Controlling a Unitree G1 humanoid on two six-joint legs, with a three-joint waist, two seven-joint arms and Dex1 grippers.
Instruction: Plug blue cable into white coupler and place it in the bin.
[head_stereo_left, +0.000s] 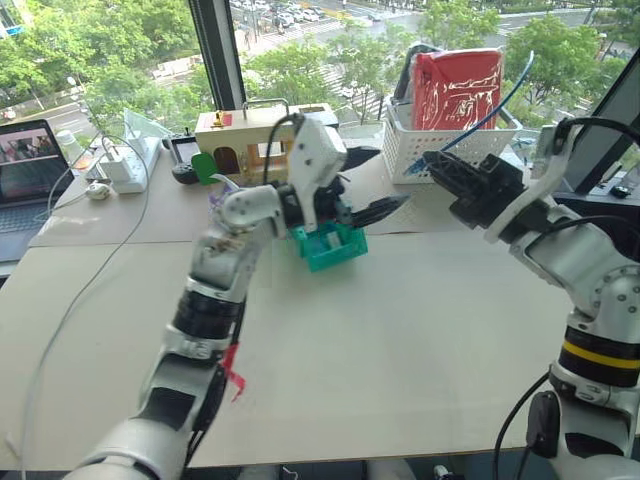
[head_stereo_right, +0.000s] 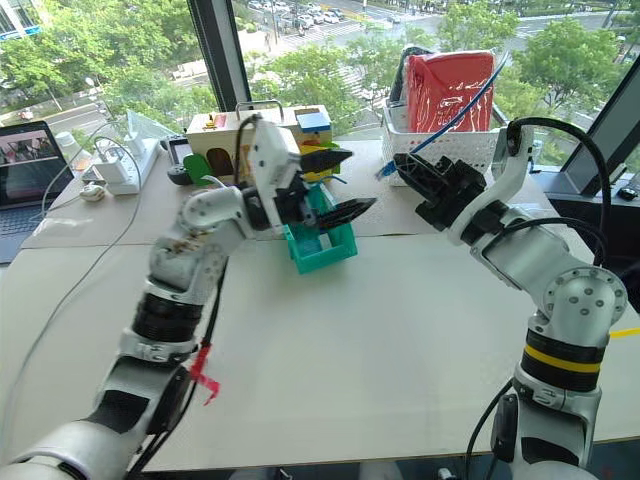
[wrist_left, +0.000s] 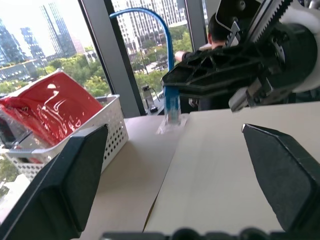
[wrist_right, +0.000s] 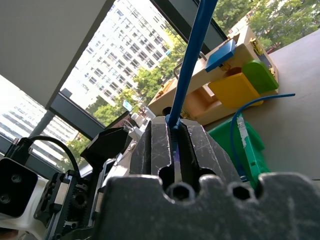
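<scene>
Bright daylight, streaming in through the windows behind the worktop. Evenly lit pale surface, soft faint shadows only. Glare on the red plastic bag in the white basket. Sky washed out to white in the wrist views. Close black fingers soft and out of focus; slight bending at the frame edges.

Both eye views look down from the head toward the bin; each wrist view looks closely along its fingers; all share the bin's surroundings.
</scene>
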